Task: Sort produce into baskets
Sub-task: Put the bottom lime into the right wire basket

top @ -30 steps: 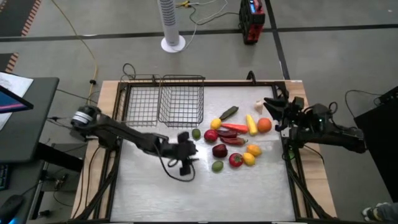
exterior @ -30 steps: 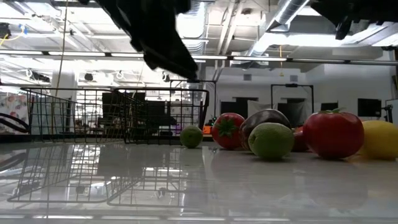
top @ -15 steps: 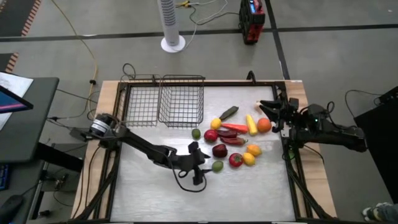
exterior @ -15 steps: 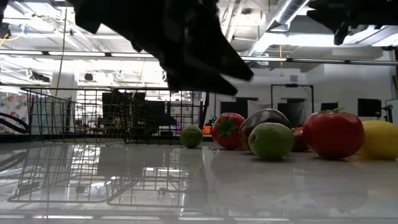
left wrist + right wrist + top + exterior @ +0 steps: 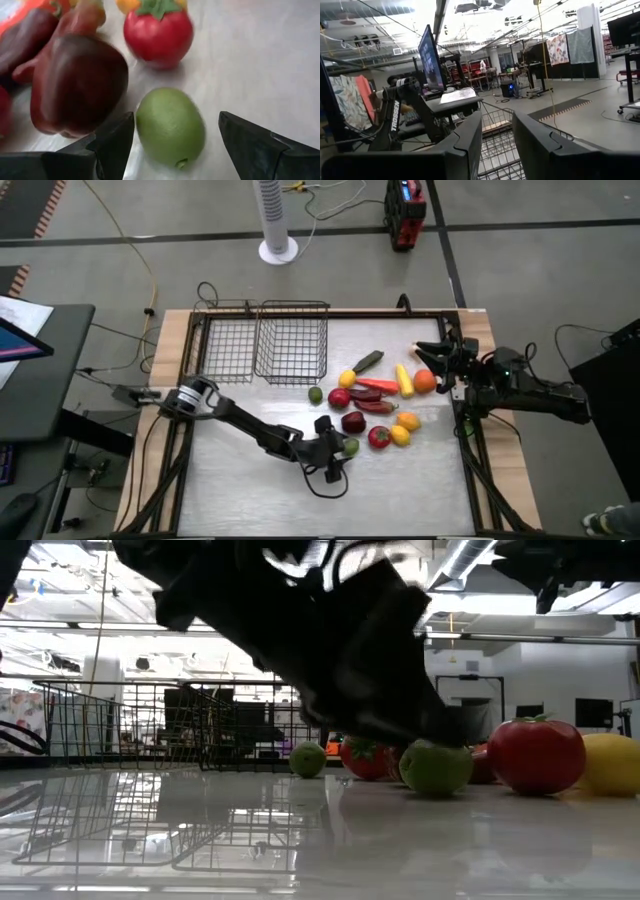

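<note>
Left gripper [image 5: 172, 131] spread wide around the green fruit [image 5: 170, 126], ready to grab. Right gripper [image 5: 432, 356] pinched tight, empty, waiting near the orange [image 5: 425, 381].

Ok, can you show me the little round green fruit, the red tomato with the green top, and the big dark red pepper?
Round green fruit [image 5: 170, 126]: left wrist view, its middle.
Red tomato [image 5: 158, 34]: left wrist view, its front.
Dark red pepper [image 5: 80, 85]: left wrist view, its side.

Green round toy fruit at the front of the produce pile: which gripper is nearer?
Left. The left gripper has its open fingers on either side of the green round toy fruit. The right gripper hovers shut at the pile's far right edge.
</note>
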